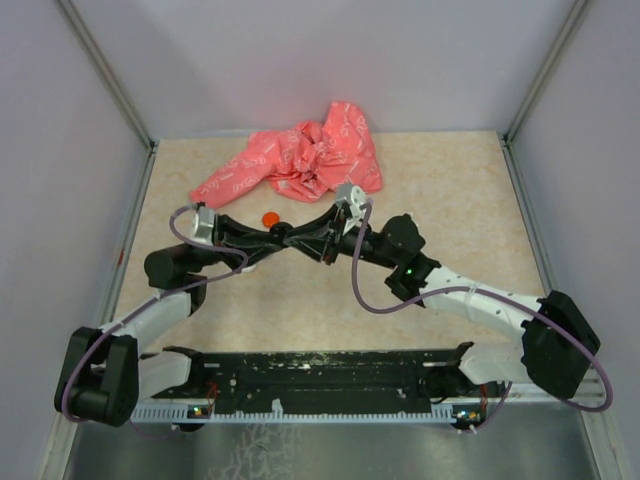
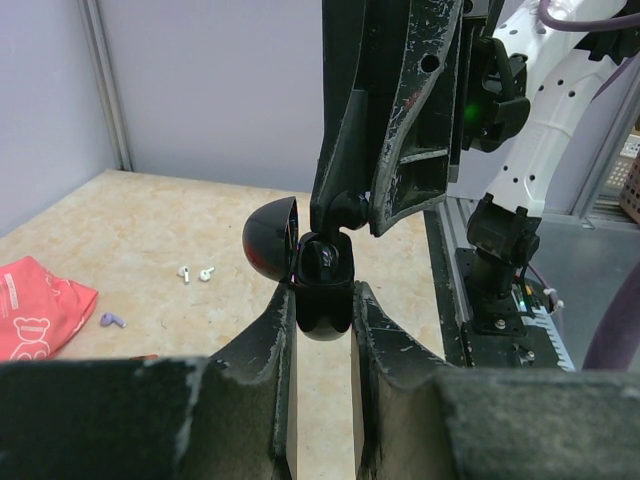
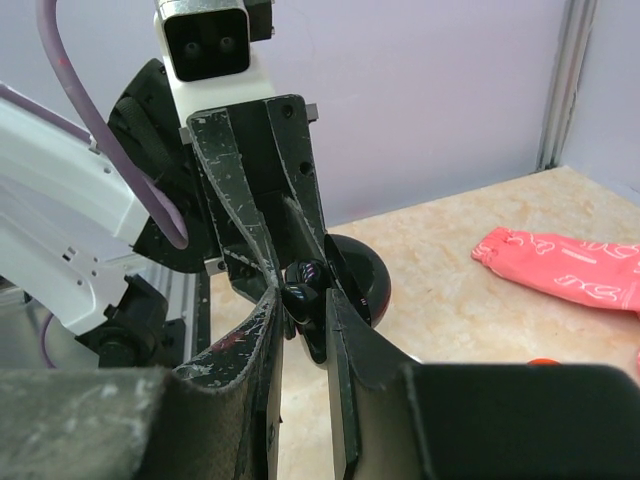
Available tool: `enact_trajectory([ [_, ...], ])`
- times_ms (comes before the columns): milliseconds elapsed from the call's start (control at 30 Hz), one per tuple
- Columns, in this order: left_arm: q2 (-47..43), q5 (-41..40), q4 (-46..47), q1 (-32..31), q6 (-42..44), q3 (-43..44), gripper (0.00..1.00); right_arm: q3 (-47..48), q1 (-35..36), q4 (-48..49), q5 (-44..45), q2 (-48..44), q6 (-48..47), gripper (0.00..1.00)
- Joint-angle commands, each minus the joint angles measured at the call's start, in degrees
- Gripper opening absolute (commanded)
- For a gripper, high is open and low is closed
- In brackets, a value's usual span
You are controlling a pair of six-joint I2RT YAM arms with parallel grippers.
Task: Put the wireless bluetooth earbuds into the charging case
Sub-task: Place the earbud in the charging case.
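Left hand [image 2: 323, 312] is clenched on the glossy black egg-shaped charging case [image 2: 322, 288], lid swung open; right hand [image 3: 303, 305], directly opposite, pinches a small dark earbud [image 3: 305, 280] at its open mouth.

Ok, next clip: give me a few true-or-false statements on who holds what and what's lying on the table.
1. The left gripper is shut on a black case with its lid open. True.
2. The right gripper hangs open, holding nothing. False: it is shut on a dark earbud at the case's mouth.
3. Two white earbuds lie on the table. True.
4. The red disc is hidden under the pink cloth. False: it lies bare beside it.
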Motion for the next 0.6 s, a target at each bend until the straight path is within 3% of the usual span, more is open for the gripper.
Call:
enact_trajectory([
  [0, -1.22, -1.77, 3.71, 0.43, -0.45, -0.09, 0.01, 0.95, 0.72, 2.82, -0.43, -0.18, 1.94, 0.14],
  [167, -1.31, -1.68, 3.74, 0.43, -0.45, -0.03, 0.01, 2.16, 0.81, -0.53, -0.29, -0.44, -0.06, 0.25],
  [467, -1.39, -1.68, 3.67, 0.43, -0.45, 0.02, 0.01, 5.37, 1.03, -6.76, -4.42, 1.05, -2.88, 0.26],
  [567, -1.48, -1.73, 3.62, 0.43, -0.42, -0.04, 0.01, 5.58, 1.07, -8.41, -3.80, 0.81, -4.36, 0.31],
])
